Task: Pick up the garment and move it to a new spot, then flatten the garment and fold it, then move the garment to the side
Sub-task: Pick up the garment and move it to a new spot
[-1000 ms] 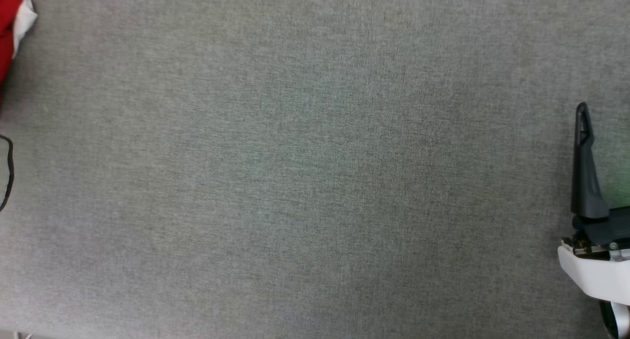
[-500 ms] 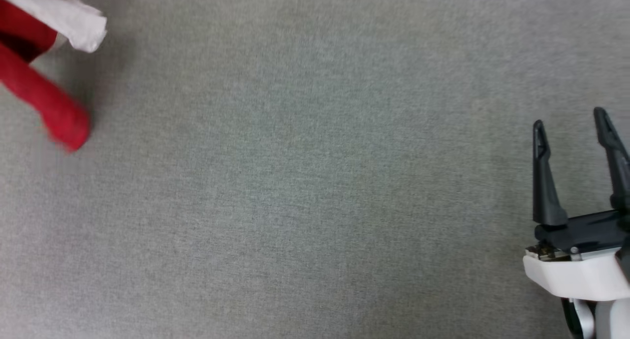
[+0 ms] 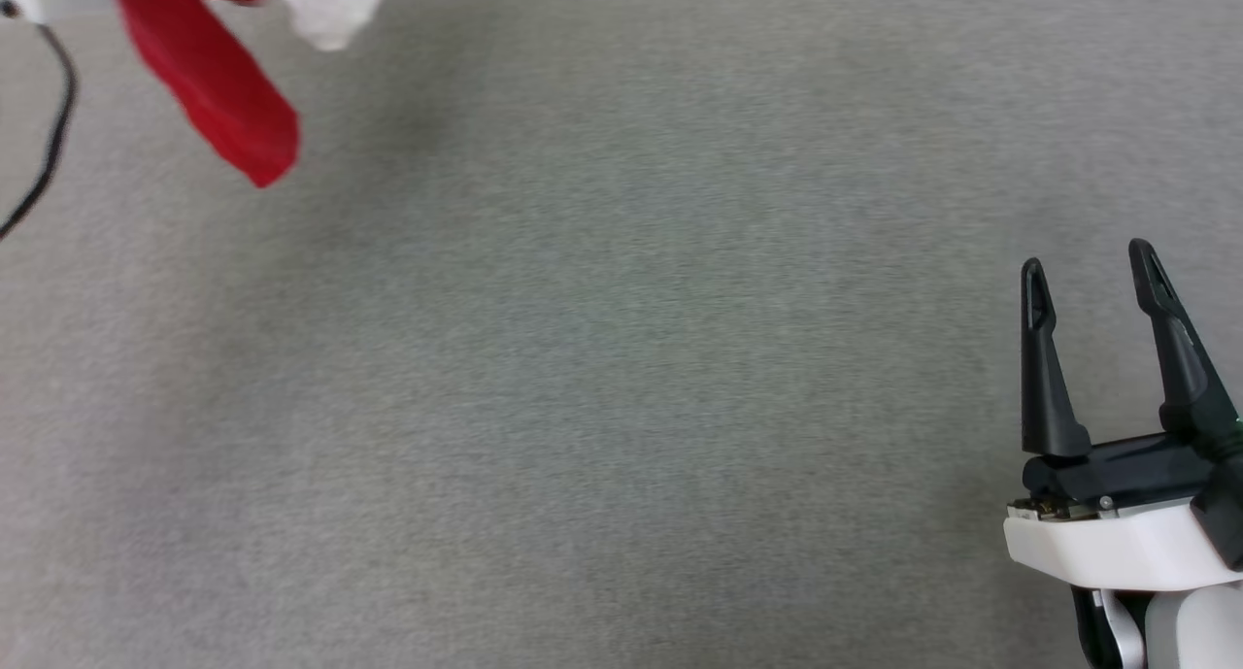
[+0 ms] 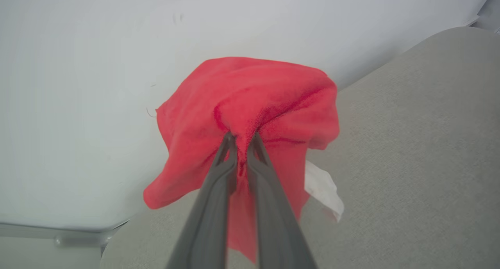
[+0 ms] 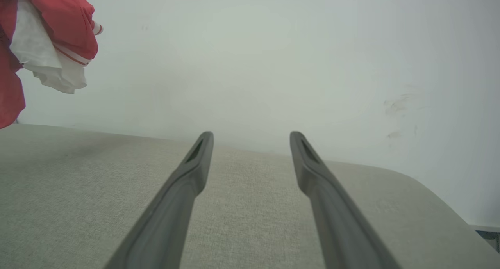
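Now the red basketball T-shirt [image 4: 250, 93], bunched in the tightly closed left end effector [image 4: 242, 138], hangs farther in over the grey worktop [image 3: 621, 358] (mid-carry, I judge), while the right end effector [image 3: 1086, 256] waits spread and empty.

text: none legible | labels: none | numbers: none

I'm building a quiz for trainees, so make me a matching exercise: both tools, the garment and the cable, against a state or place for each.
1. left tool
2. right tool
3. garment
4. cable

A. open, holding nothing
B. red and white, dangling
C. black, at the head view's left edge
D. shut on fabric

Pairs: 1-D, 2-A, 3-B, 4-C.
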Motion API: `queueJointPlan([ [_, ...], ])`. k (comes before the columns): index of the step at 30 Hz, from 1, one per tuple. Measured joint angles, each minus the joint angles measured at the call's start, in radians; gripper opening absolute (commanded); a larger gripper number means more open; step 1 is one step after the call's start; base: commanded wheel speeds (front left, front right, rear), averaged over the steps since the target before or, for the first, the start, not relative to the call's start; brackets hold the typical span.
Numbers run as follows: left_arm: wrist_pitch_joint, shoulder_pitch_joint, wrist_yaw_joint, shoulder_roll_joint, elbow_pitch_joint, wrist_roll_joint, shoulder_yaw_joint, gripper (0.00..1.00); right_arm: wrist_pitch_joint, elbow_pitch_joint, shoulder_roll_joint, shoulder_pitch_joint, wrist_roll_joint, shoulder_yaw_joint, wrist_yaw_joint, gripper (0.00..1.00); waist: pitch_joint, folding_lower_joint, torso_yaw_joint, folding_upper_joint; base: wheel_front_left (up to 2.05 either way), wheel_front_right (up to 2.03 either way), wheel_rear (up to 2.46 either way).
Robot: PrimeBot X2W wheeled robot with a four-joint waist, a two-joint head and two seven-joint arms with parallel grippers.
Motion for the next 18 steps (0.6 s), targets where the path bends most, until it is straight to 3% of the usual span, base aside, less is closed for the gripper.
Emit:
queueJointPlan([
  [11, -0.030, -0.015, 0.000, -0.105, -0.140, -0.013, -0.132, 0.00, 0.000, 0.015, 0.001, 0.009, 0.055, -0.002, 0.000, 1.00, -0.027, 0.0000, -0.158, 0.0000, 0.00, 0.00, 0.00],
  [18, -0.070, 0.065, 0.000, -0.144, -0.235, -0.007, -0.240, 0.00, 0.000, 0.018, 0.001, 0.017, 0.064, -0.011, 0.000, 1.00, -0.025, 0.0000, -0.210, 0.0000, 0.00, 0.00, 0.00],
])
